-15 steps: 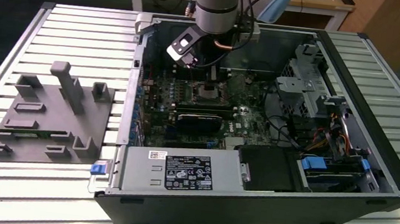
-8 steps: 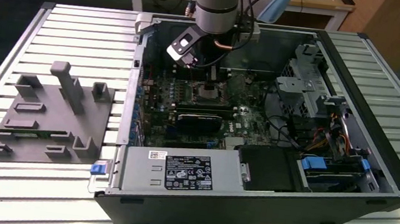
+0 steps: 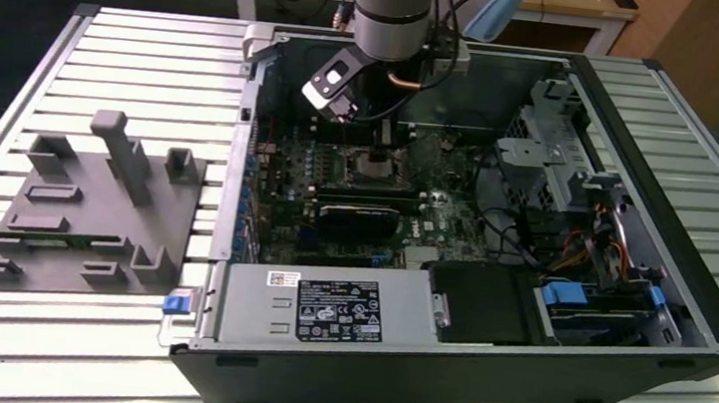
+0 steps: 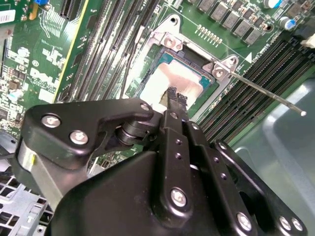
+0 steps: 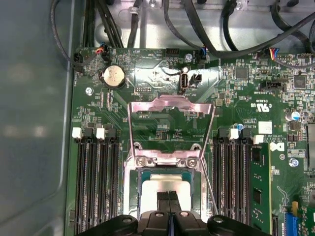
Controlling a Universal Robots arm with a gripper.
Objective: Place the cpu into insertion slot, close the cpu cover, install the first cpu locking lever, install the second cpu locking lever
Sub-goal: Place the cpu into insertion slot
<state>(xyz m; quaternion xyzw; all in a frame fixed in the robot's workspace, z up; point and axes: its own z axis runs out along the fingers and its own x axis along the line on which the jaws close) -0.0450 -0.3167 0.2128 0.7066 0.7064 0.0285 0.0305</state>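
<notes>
Hanging inside the open computer case (image 3: pixel 449 371): gripper (image 5: pixel 169 195), fingers pressed together with nothing between them, tips at the cpu (image 5: pixel 156 191) (actual contact could not be told). Cpu lay flat in the insertion slot (image 5: pixel 130 191). Locking lever (image 4: pixel 266 92) stuck out unlatched beside the slot. Cpu cover (image 5: pixel 170 104) stood swung open beyond it. Farther off sat a coin cell battery (image 5: pixel 112 76) and black cables (image 5: pixel 98 19). Grey fixture (image 3: pixel 92 203) lay on the slatted table (image 3: pixel 82 42), at the exterior view's left of the case.
</notes>
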